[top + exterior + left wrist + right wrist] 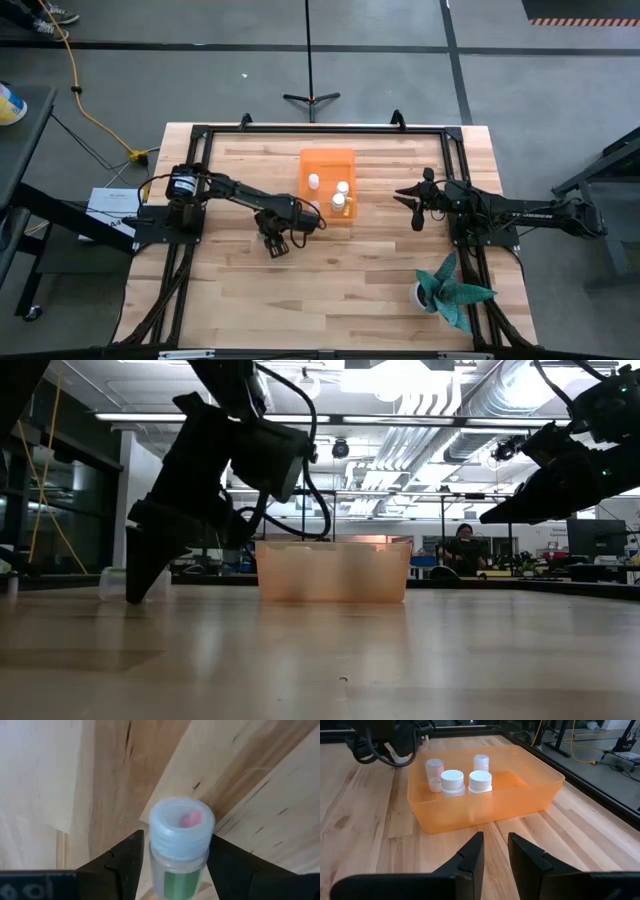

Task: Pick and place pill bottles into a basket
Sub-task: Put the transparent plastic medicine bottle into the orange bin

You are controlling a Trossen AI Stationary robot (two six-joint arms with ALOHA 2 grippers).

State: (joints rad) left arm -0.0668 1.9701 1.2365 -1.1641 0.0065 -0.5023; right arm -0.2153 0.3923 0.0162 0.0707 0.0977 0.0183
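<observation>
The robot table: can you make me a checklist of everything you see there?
Surface: wooden table, bare planks.
Job's things: orange basket holds four pill bottles, upright; a fifth bottle stands on the table.
Clutter: potted plant at the table's right front corner.
Grippers: left gripper straddles the fifth bottle, fingers at its sides; right gripper hovers beside the basket, slightly open, empty.
Cables: yellow cord on the floor.
Surroundings: person seated far behind.
</observation>
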